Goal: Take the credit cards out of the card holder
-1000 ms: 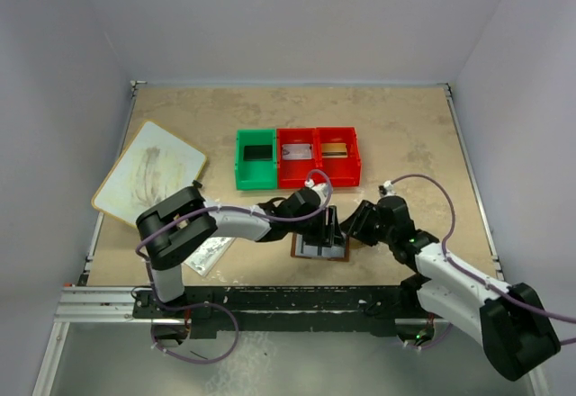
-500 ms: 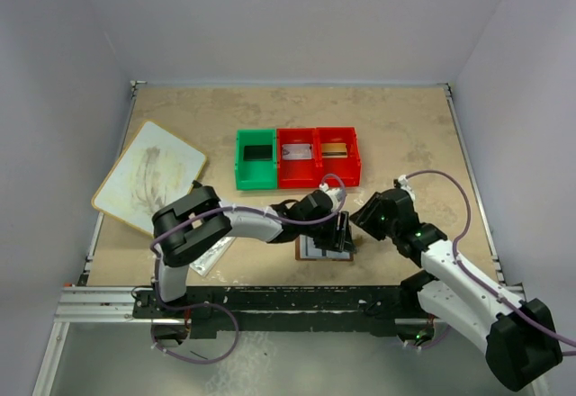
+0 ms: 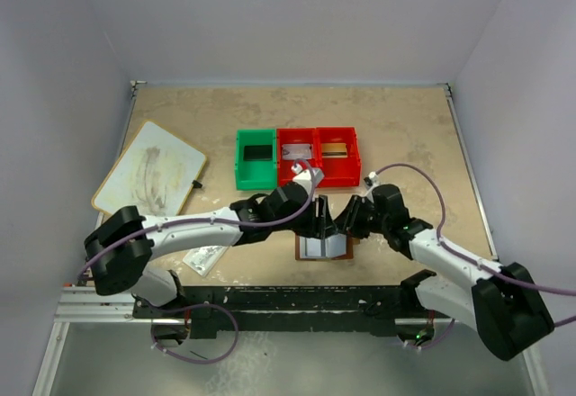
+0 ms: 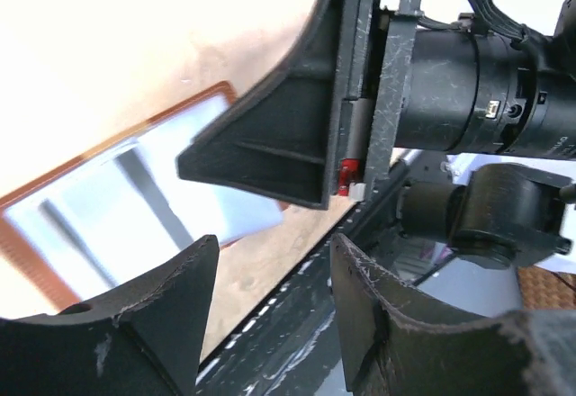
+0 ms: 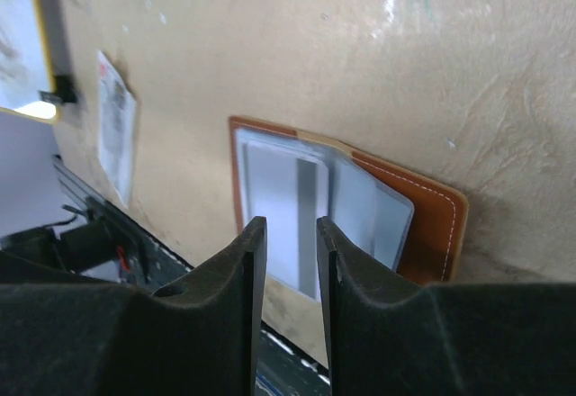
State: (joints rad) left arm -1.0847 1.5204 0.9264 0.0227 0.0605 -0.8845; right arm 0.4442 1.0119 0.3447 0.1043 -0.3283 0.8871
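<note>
Leather holder (image 3: 322, 250) lies open flat near the table (image 3: 405, 144) front edge, probably light and floppy, cards (image 5: 274, 180) likely stiff and slick, so pinch a card's edge; left gripper (image 4: 272, 245) and right gripper (image 5: 290, 225) hover parted, empty.

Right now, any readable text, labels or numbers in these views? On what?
None legible in any view.
Printed slip: print too blurred to read.
Card in the card holder: dark stripe, no characters seen.
Whiteboard: grey smudges only.
</note>
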